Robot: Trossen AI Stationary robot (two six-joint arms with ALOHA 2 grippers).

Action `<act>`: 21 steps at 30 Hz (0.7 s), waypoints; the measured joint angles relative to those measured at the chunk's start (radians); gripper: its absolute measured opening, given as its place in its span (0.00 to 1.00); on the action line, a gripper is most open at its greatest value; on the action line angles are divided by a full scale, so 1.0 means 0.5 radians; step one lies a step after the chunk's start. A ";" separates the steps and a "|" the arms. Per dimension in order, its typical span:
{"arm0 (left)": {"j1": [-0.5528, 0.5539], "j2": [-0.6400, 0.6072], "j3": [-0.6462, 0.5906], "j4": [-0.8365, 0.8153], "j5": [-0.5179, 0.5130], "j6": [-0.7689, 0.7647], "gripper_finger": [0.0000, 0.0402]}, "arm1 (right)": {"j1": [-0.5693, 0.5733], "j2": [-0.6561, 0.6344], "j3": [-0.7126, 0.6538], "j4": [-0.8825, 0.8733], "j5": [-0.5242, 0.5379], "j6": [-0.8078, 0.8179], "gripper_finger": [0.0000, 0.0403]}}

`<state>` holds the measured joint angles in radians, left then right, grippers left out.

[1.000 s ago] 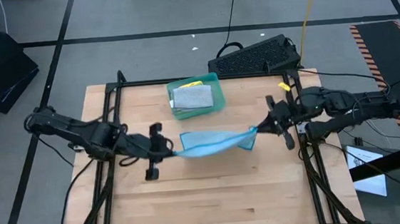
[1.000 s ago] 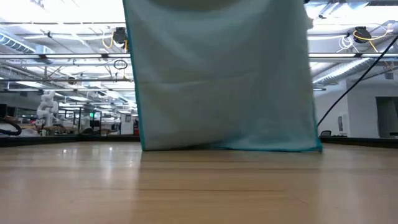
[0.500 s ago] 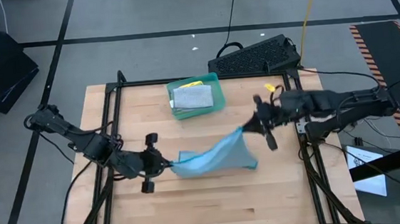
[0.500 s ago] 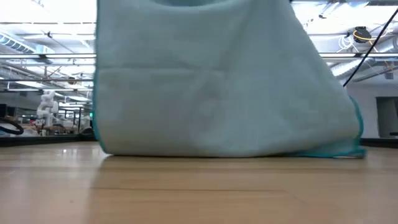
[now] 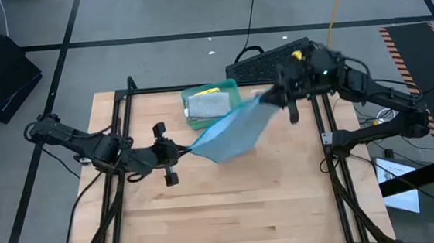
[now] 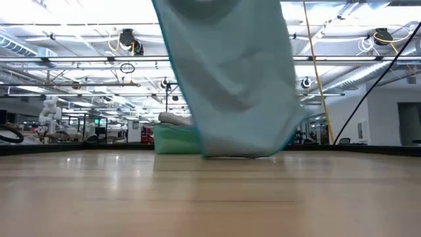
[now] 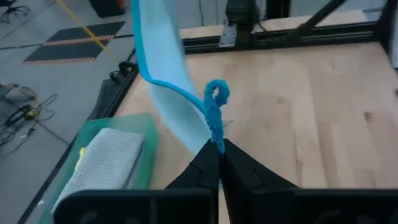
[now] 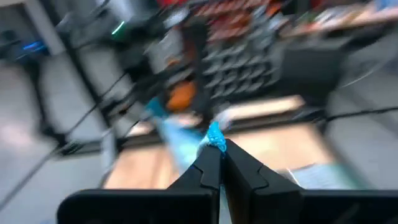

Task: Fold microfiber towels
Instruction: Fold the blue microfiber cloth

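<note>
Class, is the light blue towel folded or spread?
Spread, not folded: the light blue towel hangs stretched between the left hand and right hand, each pinching a corner.

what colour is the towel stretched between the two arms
Light blue microfiber towel with a brighter blue edge; clearest in the left wrist view.

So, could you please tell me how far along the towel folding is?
Done: a folded grey towel lies in the teal tray. In hand: the light blue towel hangs unfolded between the left claw and right claw, each shut on a corner. Left: laying it down and folding it.
</note>
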<state>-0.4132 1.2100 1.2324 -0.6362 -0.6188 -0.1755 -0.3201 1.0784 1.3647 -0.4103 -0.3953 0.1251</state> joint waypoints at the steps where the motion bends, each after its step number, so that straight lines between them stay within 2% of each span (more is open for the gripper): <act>1: 0.009 -0.004 0.000 -0.002 0.047 0.014 0.02 | 0.022 0.001 -0.008 -0.057 -0.070 0.015 0.00; 5: 0.002 0.019 0.000 -0.034 0.504 -0.007 0.01 | 0.198 -0.032 -0.108 -0.337 -0.212 0.031 0.00; 11: -0.052 0.132 0.000 0.045 0.923 -0.041 0.02 | 0.547 -0.174 -0.470 -0.540 -0.212 0.163 0.00; 15: -0.080 0.181 -0.001 0.086 1.082 -0.022 0.01 | 0.747 -0.300 -0.771 -0.491 -0.212 0.319 0.00; 21: -0.097 0.130 -0.001 0.311 1.146 0.205 0.03 | 0.955 -0.445 -1.030 -0.267 -0.209 0.520 0.00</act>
<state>-0.4617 1.2748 1.2320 -0.4808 -0.0459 -0.0727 0.1576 0.8559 0.8494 -0.5437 -0.4999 0.3851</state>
